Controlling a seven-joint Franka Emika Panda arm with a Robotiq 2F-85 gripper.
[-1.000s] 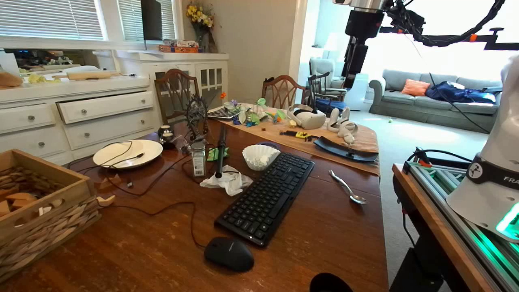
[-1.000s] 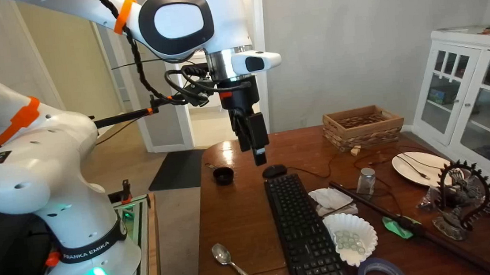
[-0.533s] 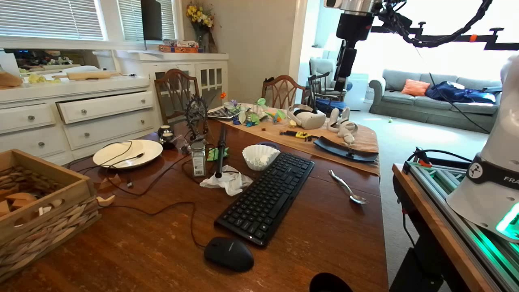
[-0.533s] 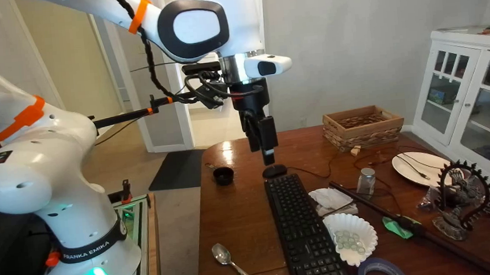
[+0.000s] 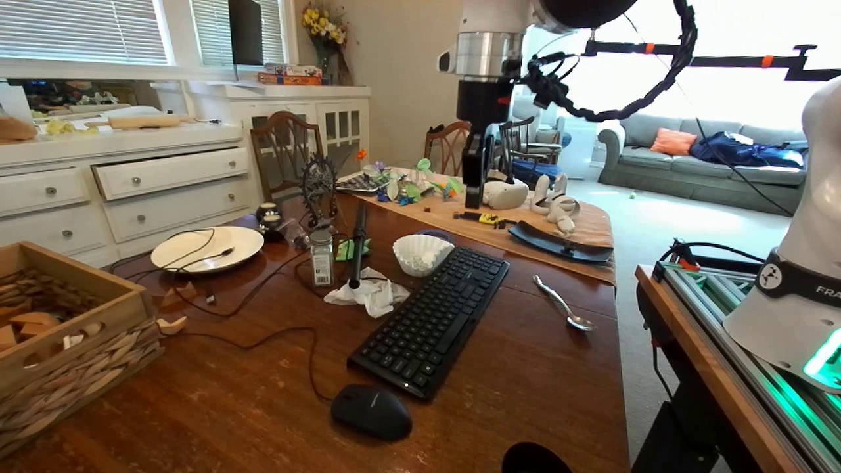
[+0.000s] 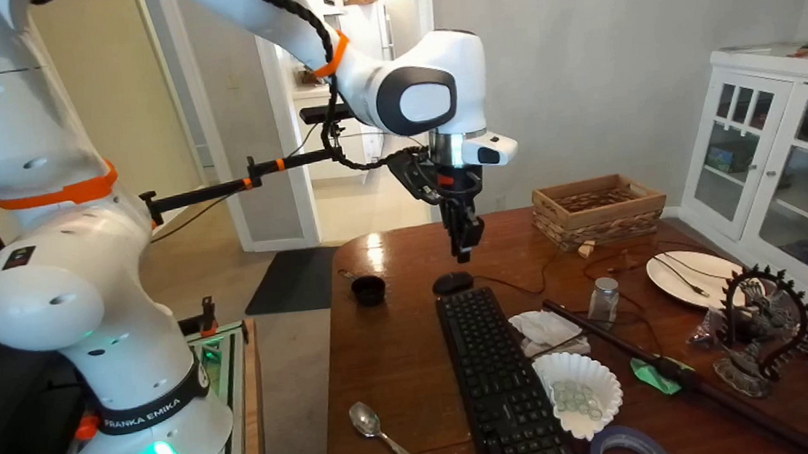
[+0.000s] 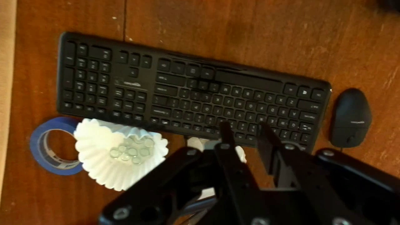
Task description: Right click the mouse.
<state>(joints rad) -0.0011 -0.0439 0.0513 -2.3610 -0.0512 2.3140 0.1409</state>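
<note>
The black mouse [image 5: 371, 412] lies on the wooden table off one end of the keyboard, in both exterior views. From above, in the wrist view, the mouse [image 7: 350, 117] shows at the right side, its buttons and wheel toward the bottom of the picture. My gripper [image 7: 243, 126] points down above the keyboard, off to the left of the mouse there, with a gap between its fingers and nothing held. In an exterior view the gripper [image 6: 464, 257] hangs in the air above the tabletop, apart from the mouse.
The long black keyboard [image 7: 193, 90] lies beside the mouse. Near it are a white fluted bowl [image 7: 125, 153] with glass beads, blue tape [image 7: 40, 148], a spoon [image 5: 565, 303], a dark cup [image 6: 368, 290], a glass jar [image 5: 322, 257] and a wooden basket [image 6: 600, 210].
My arm has swung out over the table. The gripper has moved left and lower in an exterior view, and to the right in an exterior view from the opposite direction. The mouse has stayed put.
</note>
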